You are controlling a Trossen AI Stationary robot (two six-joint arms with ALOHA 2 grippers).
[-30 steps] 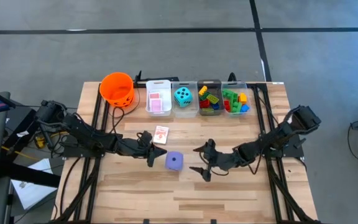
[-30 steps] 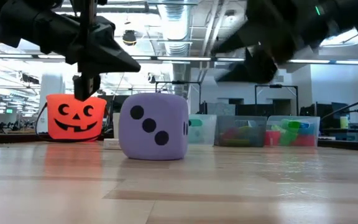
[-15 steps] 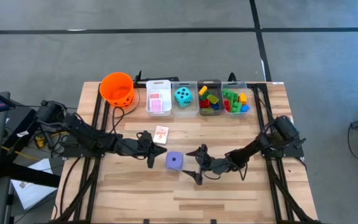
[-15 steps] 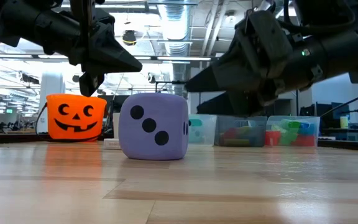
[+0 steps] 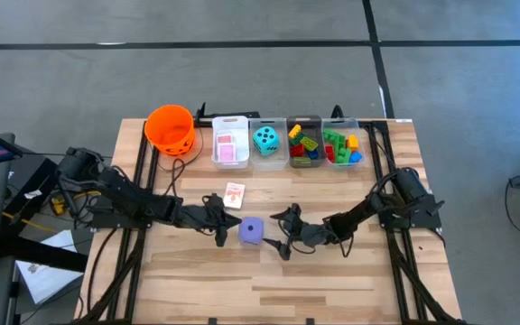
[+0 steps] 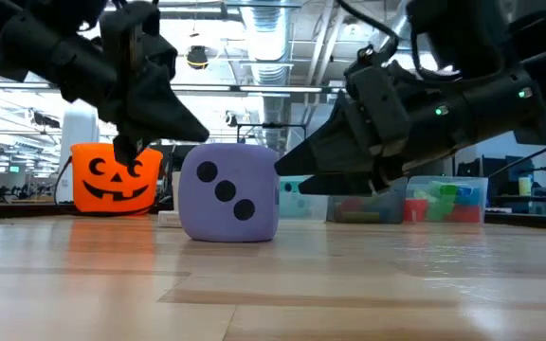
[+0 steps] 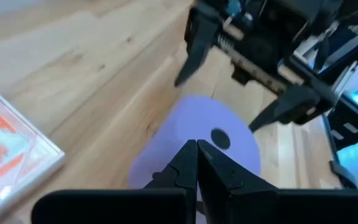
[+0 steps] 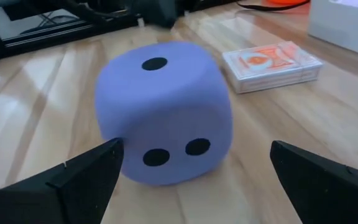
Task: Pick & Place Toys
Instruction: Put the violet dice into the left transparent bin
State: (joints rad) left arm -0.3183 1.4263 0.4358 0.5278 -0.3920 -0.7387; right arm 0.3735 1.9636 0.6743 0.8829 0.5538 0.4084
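The purple die (image 5: 252, 231) rests on one face on the wooden table (image 5: 332, 289), with one pip on top and two pips facing my right gripper (image 8: 166, 112). My left gripper (image 5: 222, 233) is shut and hovers just off the die's left side; the low view shows a small gap between its tips (image 6: 124, 152) and the die. My right gripper (image 5: 280, 235) stands open just to the die's right, low over the table. Its fingers (image 8: 86, 177) are spread wider than the die and one tip touches the die. A pack of playing cards (image 5: 234, 195) lies flat behind the die.
Along the far edge stand the orange pumpkin bucket (image 5: 171, 128), a white bin (image 5: 230, 143) with cards, a clear bin holding a teal die (image 5: 265, 139) and two clear bins of coloured bricks (image 5: 304, 144) (image 5: 342, 146). The near half of the table is bare wood.
My right gripper has come down and moved toward the table's left edge, up to the purple die, staying open. My left gripper has rolled a little about its own line and stays shut beside the die.
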